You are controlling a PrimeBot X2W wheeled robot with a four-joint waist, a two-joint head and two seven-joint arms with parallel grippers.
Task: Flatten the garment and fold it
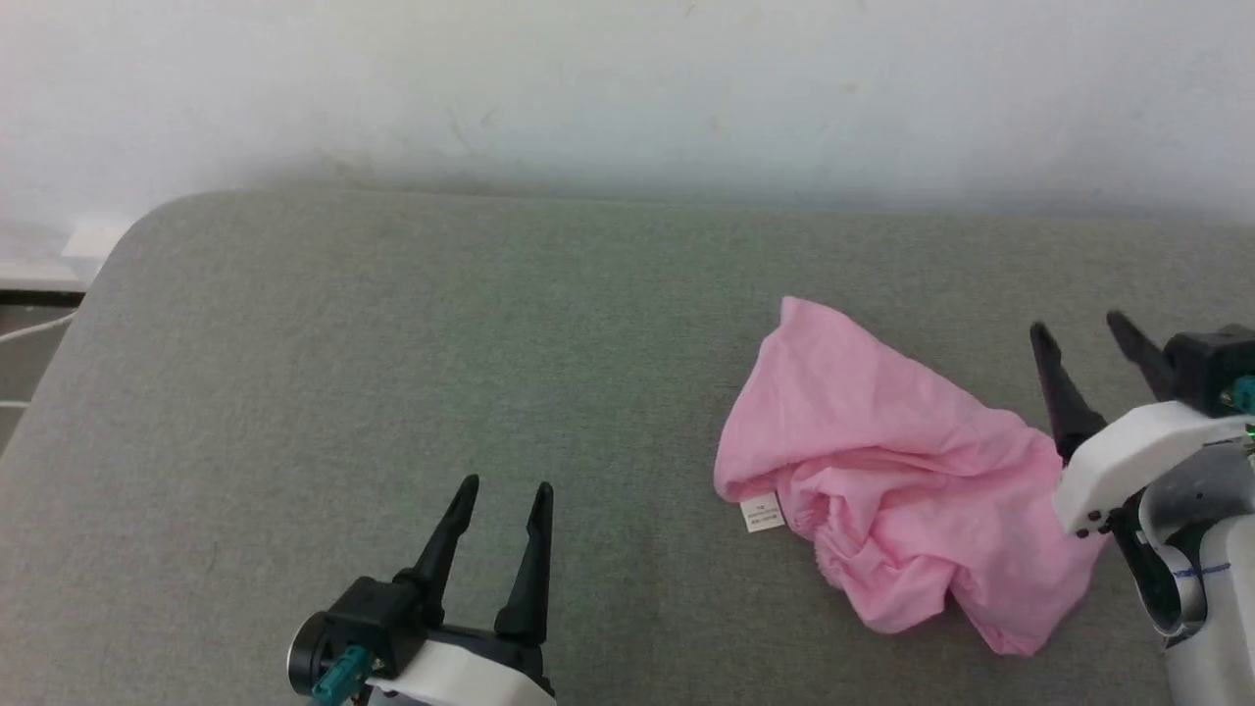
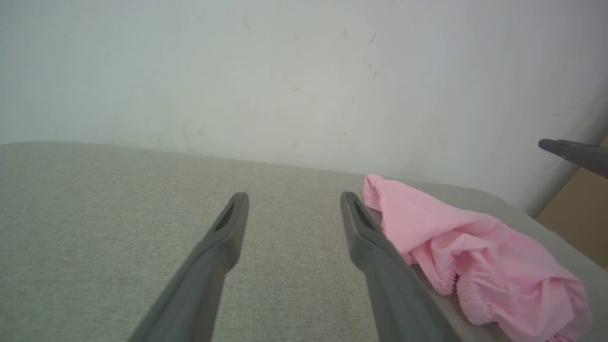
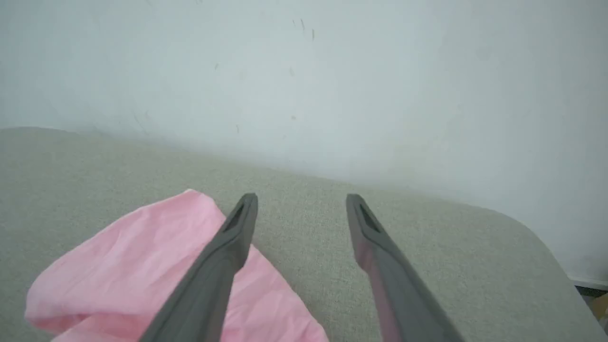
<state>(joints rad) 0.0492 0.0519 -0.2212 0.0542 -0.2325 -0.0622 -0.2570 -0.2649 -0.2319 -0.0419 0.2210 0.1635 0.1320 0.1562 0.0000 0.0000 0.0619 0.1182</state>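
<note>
Grey-green padded fabric surface under a pale wall, with crumpled light pink thin-fabric shorts lying right of centre.
Left gripper and right gripper: fingers apart, empty, the right one just beside the shorts; small white label at their left edge.

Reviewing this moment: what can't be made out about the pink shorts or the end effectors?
- Label: print too small to read, head view.
- Garment, right edge: hidden behind the pale wrist of the right end effector, head view.
- Garment, near part: cut off by the bottom edge, right wrist view.
- Leg openings: lost in crumpled folds.
</note>
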